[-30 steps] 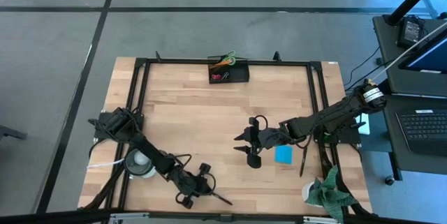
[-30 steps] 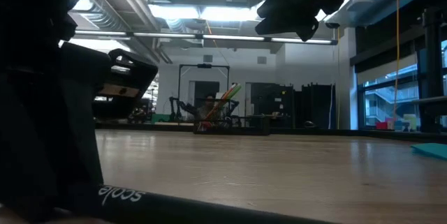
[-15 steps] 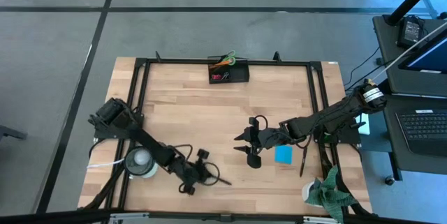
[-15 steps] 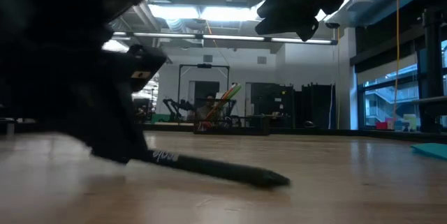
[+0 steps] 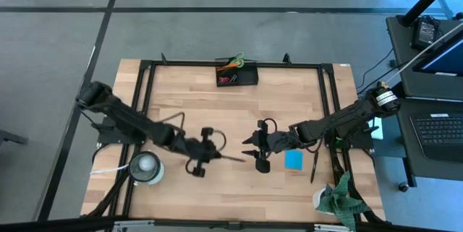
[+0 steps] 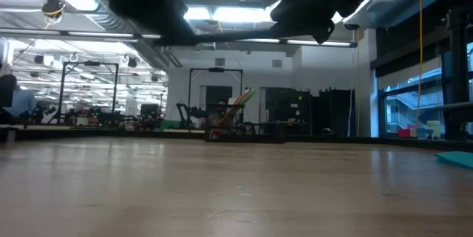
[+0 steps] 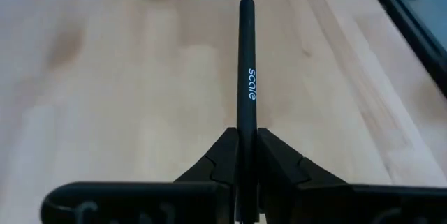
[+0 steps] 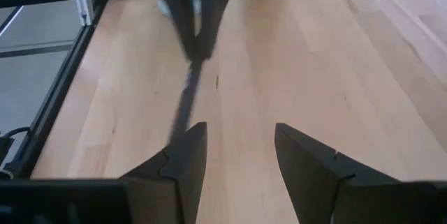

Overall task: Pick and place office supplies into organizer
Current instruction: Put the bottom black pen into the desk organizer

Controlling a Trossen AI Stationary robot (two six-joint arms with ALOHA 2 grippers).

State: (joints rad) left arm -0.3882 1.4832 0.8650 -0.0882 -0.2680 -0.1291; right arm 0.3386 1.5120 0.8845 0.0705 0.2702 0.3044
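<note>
Pen (image 7: 245, 77), black, sticks straight out from between the left gripper's (image 7: 241, 155) fingers, which are clamped tight on its lower end; light letters along its barrel read "scale". From above, that left gripper (image 5: 206, 157) is over the middle of the wooden table (image 5: 188, 109), the pen (image 5: 230, 159) pointing toward the right gripper (image 5: 253, 149), which is just beyond the pen's tip. In the right wrist view its two dark fingers (image 8: 183, 155) stand apart with bare wood between them and nothing held. A blue note pad (image 5: 294, 160) lies flat just beside the right gripper. Farther off, at the table's back edge, the black organizer (image 5: 237, 77) holds green-handled scissors (image 5: 233, 62) standing up in it. A round white container (image 5: 145, 167) sits near the left front corner.
</note>
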